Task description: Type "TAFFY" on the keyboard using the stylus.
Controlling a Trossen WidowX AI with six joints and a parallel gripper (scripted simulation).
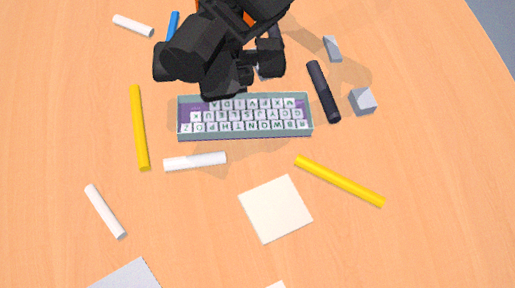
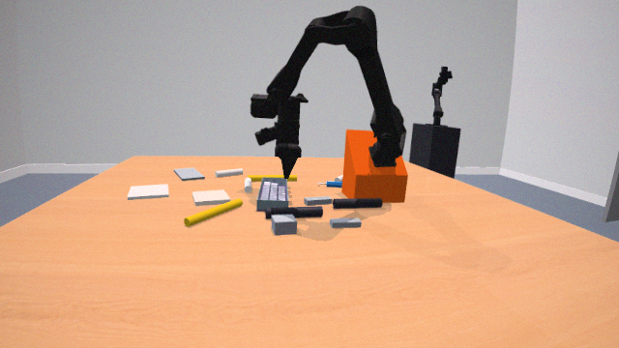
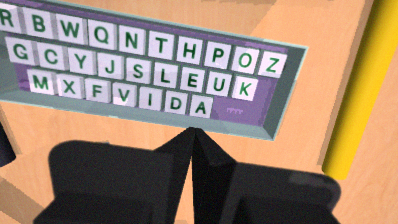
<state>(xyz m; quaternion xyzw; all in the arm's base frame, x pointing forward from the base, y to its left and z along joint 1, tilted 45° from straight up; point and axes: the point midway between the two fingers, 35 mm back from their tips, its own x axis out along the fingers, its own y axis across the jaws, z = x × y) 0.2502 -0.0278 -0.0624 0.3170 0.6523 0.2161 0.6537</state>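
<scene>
The blue stylus (image 1: 172,27) (image 2: 334,184) lies on the desk beside the orange base, and its thin pale tip shows in the exterior view. The keyboard (image 1: 243,136) (image 2: 272,205) (image 3: 287,95) is a grey-green tray with a purple floor and several white letter keys. T, A, F and Y are readable in the wrist view. My gripper (image 2: 287,177) (image 3: 194,133) is shut with nothing between its fingertips. It points down above the keyboard's base-side edge, near the A key in the wrist view. The arm hides the fingertips and part of the stylus in the top view.
Yellow rods (image 1: 140,128) (image 1: 339,181) flank the keyboard, with a white rod (image 1: 195,160) in front. A dark cylinder (image 1: 323,92) (image 2: 295,212) and a grey block (image 1: 362,101) (image 2: 283,224) lie at one end. The orange base (image 2: 374,186) stands behind. Pale flat squares (image 1: 275,209) lie farther out.
</scene>
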